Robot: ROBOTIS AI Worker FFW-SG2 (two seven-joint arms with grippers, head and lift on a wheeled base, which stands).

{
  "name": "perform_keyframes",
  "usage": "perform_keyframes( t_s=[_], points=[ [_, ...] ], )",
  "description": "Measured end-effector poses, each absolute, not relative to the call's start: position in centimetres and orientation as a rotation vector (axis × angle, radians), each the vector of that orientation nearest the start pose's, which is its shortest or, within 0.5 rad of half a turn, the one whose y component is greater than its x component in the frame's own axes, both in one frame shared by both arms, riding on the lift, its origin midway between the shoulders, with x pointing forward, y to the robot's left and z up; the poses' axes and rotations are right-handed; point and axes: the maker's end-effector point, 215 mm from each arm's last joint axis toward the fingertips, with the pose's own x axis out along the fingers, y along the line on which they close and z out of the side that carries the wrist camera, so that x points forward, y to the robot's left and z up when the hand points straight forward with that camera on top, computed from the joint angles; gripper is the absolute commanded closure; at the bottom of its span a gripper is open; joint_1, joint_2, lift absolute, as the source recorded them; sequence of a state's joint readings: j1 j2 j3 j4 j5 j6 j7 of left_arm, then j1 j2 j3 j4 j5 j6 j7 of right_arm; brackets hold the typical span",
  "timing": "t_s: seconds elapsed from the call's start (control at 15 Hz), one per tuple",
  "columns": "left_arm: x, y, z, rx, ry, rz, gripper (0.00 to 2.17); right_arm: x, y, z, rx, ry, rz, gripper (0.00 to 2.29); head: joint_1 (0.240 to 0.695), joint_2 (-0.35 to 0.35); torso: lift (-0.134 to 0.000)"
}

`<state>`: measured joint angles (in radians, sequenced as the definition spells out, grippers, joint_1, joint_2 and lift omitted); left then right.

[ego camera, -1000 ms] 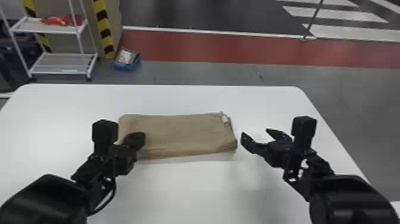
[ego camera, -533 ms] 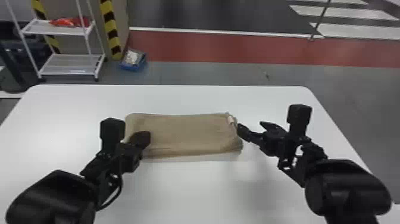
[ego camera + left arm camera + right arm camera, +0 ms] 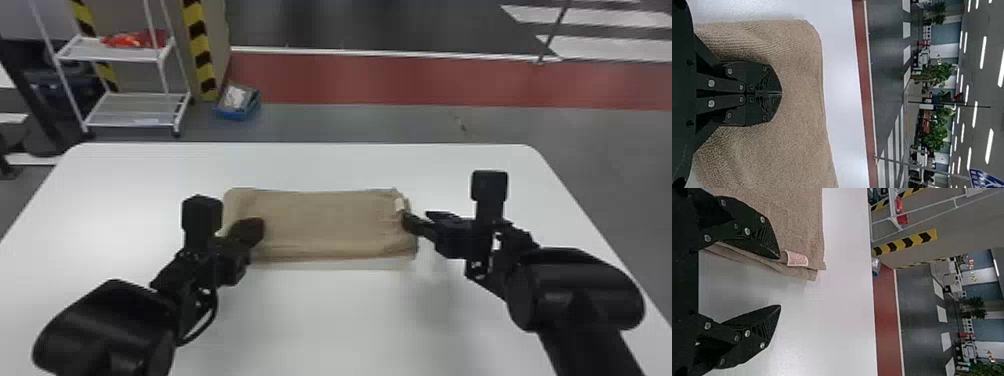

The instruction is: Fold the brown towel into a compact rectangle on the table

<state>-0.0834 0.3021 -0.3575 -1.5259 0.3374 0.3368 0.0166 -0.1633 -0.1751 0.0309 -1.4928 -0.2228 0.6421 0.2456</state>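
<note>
The largest thing is the white table (image 3: 325, 320), which is spread under the fingers of both grippers. Next is the white rack (image 3: 135, 112), well beyond the left fingers, standing on the floor. Then comes the brown towel (image 3: 325, 220), folded into a flat rectangle on the table, mainly between the two pairs of fingers. The left gripper (image 3: 252, 229) has its fingers closed against each other, above the towel's left end; whether they press on it, I cannot tell. The right gripper (image 3: 417, 215) has its fingers spread and grasps nothing: one is over the towel's right edge, the other is beside it, above the table. Smallest is the pale label (image 3: 797, 259), just beyond the first finger's tip.
</note>
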Motion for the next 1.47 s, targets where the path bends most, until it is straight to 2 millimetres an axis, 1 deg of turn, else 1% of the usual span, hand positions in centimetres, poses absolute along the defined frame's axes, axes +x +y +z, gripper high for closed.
perform_keyframes(
  t_s=[0.07,0.4,0.53,0.6,0.67,0.73,0.8,0.93,1.13,1.27,1.47],
  points=[
    [56.8,14.6,-46.2,0.045,0.404,-0.310,1.72,59.3,-21.6,-46.3,0.109,0.563,0.277,0.85,0.695,-0.066,-0.123],
    [57.1,14.6,-46.1,0.045,0.401,-0.310,1.72,58.8,-20.7,-46.7,0.132,0.611,0.311,0.84,0.695,-0.060,-0.123],
    [57.1,14.5,-46.1,0.044,0.403,-0.310,1.72,58.8,-19.9,-46.4,0.138,0.605,0.326,0.85,0.695,-0.051,-0.123],
    [57.0,14.5,-46.1,0.044,0.403,-0.310,1.72,58.9,-19.7,-46.2,0.141,0.601,0.330,0.90,0.695,-0.049,-0.123],
    [57.0,14.6,-46.1,0.043,0.403,-0.310,1.72,58.9,-19.5,-46.1,0.146,0.600,0.335,1.21,0.695,-0.047,-0.123],
    [57.0,14.6,-46.1,0.043,0.404,-0.309,1.72,58.8,-19.2,-46.1,0.155,0.605,0.346,1.40,0.695,-0.045,-0.123],
    [57.0,14.6,-46.1,0.043,0.404,-0.309,1.72,58.7,-18.9,-46.1,0.164,0.611,0.357,1.48,0.695,-0.043,-0.123],
    [57.0,14.5,-46.1,0.043,0.404,-0.311,1.72,58.4,-18.0,-45.5,0.193,0.601,0.386,1.51,0.695,-0.034,-0.123],
    [57.0,14.6,-46.2,0.044,0.405,-0.310,1.72,58.4,-16.3,-42.2,0.252,0.532,0.437,1.51,0.695,-0.019,-0.123],
    [57.0,14.6,-46.2,0.045,0.404,-0.310,1.72,58.3,-14.7,-38.9,0.288,0.475,0.480,1.51,0.695,-0.002,-0.123],
    [57.0,14.4,-46.2,0.047,0.405,-0.312,1.72,58.0,-12.8,-34.9,0.322,0.419,0.531,1.51,0.695,0.012,-0.123]
  ],
)
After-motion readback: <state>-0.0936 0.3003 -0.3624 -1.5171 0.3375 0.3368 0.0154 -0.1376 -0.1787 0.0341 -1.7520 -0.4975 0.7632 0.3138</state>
